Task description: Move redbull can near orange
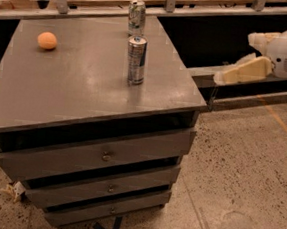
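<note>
A tall, slim silver redbull can (136, 59) with dark blue-grey panels and a shiny metal top stands upright on the flat top of a grey wooden cabinet (75, 88), right of the top's centre. Its lid catches the light, and a faint reflection of the can shows on the dull surface below it. At 12 o'clock from it, close to the back edge, stands a wider metal can with a green-white label (136, 15), apart from the slim one. The small, round, pale-orange fruit, the orange (47, 40), lies well apart at about 10 o'clock from the redbull can, near the top's left edge. The robot's cream-coloured gripper (227, 76) hangs beyond the cabinet's right edge, at 3 o'clock from the redbull can and at about the can's own height, its tip pointing toward the cabinet. It touches nothing and holds nothing; it is set wide open. Three grey drawers (100, 155) face a speckled concrete floor (239, 170).
</note>
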`<state>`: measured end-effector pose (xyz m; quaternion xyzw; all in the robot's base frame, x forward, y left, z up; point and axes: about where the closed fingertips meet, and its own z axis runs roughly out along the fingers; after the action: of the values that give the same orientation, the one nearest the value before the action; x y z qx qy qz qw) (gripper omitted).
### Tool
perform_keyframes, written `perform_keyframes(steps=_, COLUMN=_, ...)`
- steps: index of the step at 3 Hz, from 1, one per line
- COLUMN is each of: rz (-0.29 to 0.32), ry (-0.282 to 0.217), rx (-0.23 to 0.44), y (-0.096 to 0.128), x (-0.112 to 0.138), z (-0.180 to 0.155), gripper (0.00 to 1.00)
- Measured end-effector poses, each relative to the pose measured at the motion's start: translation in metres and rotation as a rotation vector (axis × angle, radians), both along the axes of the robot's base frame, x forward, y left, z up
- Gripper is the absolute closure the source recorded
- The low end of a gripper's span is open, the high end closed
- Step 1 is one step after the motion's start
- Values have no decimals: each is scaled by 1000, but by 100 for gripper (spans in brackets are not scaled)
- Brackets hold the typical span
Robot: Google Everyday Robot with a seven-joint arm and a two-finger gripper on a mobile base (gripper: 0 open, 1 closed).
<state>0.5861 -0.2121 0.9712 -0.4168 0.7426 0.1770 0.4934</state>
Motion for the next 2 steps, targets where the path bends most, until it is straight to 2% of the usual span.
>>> perform_keyframes(steps=1, rz=56, ry=-30, rx=44, y=35, x=36, z=9, gripper=0)
perform_keyframes(steps=2, rz=56, ry=-29, rx=44, y=35, x=36, z=9, gripper=0)
